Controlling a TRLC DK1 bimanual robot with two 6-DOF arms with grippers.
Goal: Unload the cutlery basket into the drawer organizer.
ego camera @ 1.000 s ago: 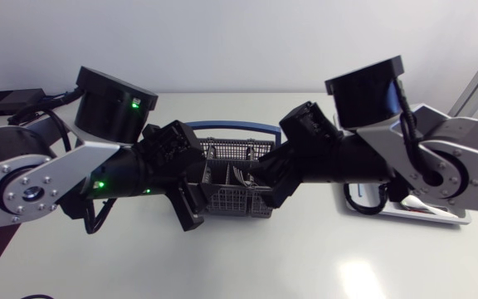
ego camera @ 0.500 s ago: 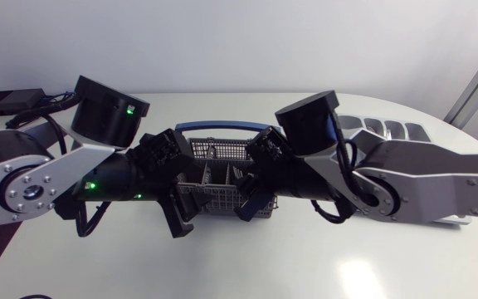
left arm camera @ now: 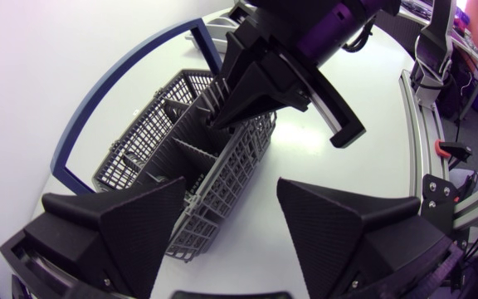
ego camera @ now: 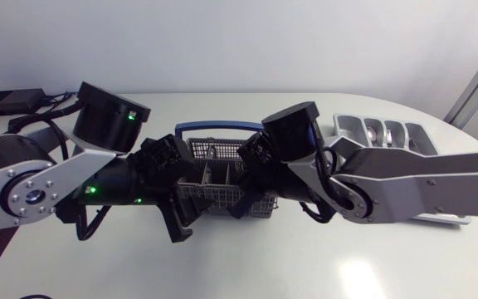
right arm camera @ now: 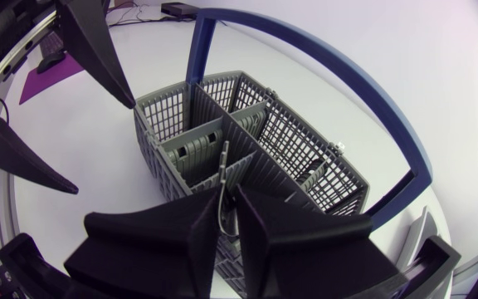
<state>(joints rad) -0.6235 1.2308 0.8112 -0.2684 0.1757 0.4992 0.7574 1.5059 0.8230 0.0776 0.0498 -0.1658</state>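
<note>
Right hand (right arm camera: 229, 195): fingers narrow, pinched on a thin piece of cutlery (right arm camera: 223, 208) standing in a right-end cell directly beneath them. The grip is on its upper end, apparently so it can lift straight out.
Left hand (left arm camera: 235, 199): fingers wide apart and holding nothing, with the basket's end just ahead of them. It is probably stationed there to steady the basket.
Basket (ego camera: 210, 178): grey mesh under a blue arched handle (ego camera: 214, 129), lying between the two hands.
Organizer (ego camera: 348, 123): behind the right arm, well apart from both hands, with spoons in its compartments.
Table (ego camera: 322, 257): pale, smooth and glossy, with a light reflected in it near the right arm.
</note>
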